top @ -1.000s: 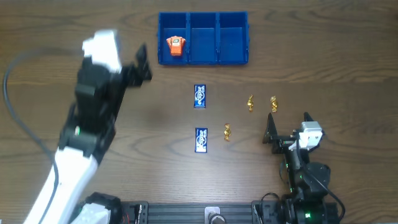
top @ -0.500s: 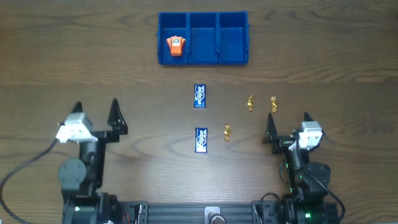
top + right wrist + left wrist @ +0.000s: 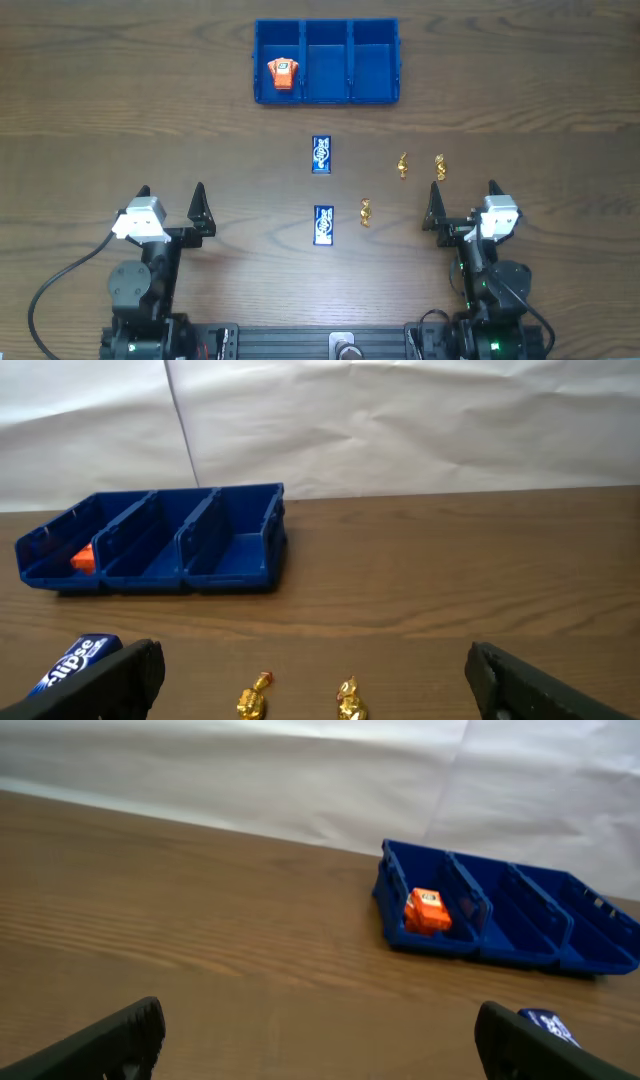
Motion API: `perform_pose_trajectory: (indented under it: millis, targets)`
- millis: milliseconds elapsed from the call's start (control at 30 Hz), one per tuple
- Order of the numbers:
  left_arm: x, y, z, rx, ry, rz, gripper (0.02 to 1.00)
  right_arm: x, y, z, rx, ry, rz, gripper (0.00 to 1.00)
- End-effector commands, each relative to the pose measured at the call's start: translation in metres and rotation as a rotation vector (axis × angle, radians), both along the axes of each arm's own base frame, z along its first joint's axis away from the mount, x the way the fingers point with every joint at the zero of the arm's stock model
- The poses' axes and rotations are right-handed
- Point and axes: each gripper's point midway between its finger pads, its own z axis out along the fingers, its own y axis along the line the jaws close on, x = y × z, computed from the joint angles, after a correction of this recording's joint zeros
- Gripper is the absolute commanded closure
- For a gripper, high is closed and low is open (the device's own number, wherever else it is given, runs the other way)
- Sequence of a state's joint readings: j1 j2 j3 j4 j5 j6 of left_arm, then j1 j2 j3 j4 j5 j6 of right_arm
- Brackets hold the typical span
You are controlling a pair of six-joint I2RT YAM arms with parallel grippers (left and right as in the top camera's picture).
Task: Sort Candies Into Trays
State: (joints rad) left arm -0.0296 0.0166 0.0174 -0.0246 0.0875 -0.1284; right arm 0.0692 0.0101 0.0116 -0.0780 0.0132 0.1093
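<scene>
My left gripper (image 3: 172, 192) and right gripper (image 3: 464, 192) both stand wide open and empty, well short of the tray (image 3: 326, 99); one orange candy (image 3: 283, 72) lies in its left bin; two blue candies (image 3: 321, 154) and three gold candies (image 3: 402, 165) lie before it, unsorted.

Orange candy (image 3: 426, 910) in blue tray (image 3: 520, 920)

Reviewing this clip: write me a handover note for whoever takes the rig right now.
Left gripper: jaws open, empty, near its base.
Right gripper: jaws open, empty, near its base.
Tray: one orange candy in its left compartment; the other two compartments are empty.
On the table: two blue candies and three gold candies.
Done: orange candy sorted.
Left: all five loose candies.
</scene>
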Motion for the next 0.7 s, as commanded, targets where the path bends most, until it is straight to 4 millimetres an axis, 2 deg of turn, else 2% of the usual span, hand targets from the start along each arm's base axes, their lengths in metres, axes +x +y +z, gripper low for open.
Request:
perform_pose_trajectory:
  millis: [33, 600, 700]
  targets:
    - [-0.0016, -0.0014, -0.0149, 0.016, 0.047, -0.012, 0.02, -0.0002, 0.0001, -0.0012, -0.008, 0.0, 0.004, 0.003]
    - [-0.0016, -0.0014, -0.0148, 0.016, 0.047, -0.012, 0.02, -0.0002, 0.0001, -0.0012, -0.009, 0.0, 0.004, 0.003]
    - [-0.0016, -0.0014, -0.0148, 0.016, 0.047, -0.012, 0.02, 0.0002, -0.0023, 0.0039, -0.007, -0.02, -0.006, 0.003]
